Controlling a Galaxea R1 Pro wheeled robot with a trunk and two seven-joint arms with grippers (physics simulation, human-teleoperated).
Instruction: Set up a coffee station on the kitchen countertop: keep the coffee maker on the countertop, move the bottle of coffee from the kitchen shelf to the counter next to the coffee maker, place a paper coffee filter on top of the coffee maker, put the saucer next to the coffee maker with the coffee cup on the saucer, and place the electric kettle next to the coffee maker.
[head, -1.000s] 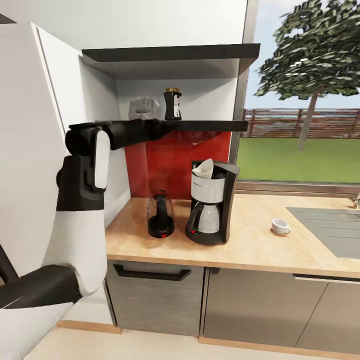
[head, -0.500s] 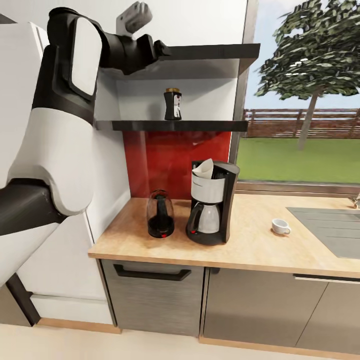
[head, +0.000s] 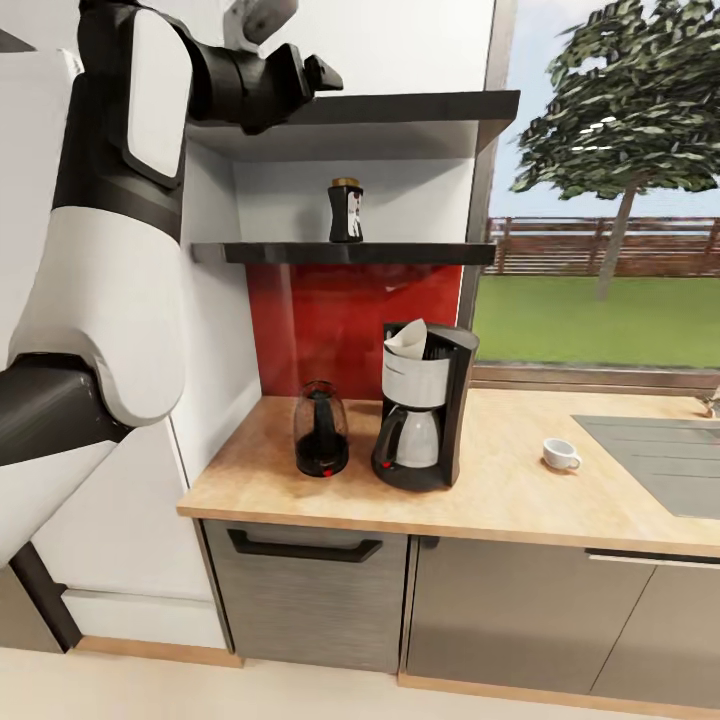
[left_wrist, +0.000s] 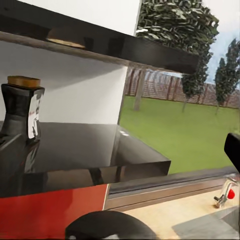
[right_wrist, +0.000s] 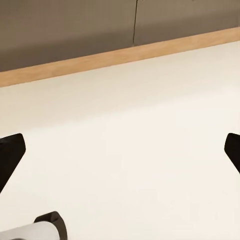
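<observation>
one coffee bottle (head: 346, 210) on the shelf (head: 400, 251) — below raised left jaws (head: 318, 75).

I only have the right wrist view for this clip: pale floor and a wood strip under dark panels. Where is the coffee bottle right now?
Observer: The coffee bottle stands upright on the lower kitchen shelf, above the countertop.
Operator: Is the left gripper on it?
Observer: No. In the head view the left gripper is raised by the upper shelf, above the bottle and apart from it; I cannot tell whether it is open.
Operator: What is already set on the counter?
Observer: The coffee maker has a paper filter on top, with the electric kettle beside it.
Operator: And the cup?
Observer: The coffee cup sits on bare counter, between the coffee maker and the sink.
</observation>
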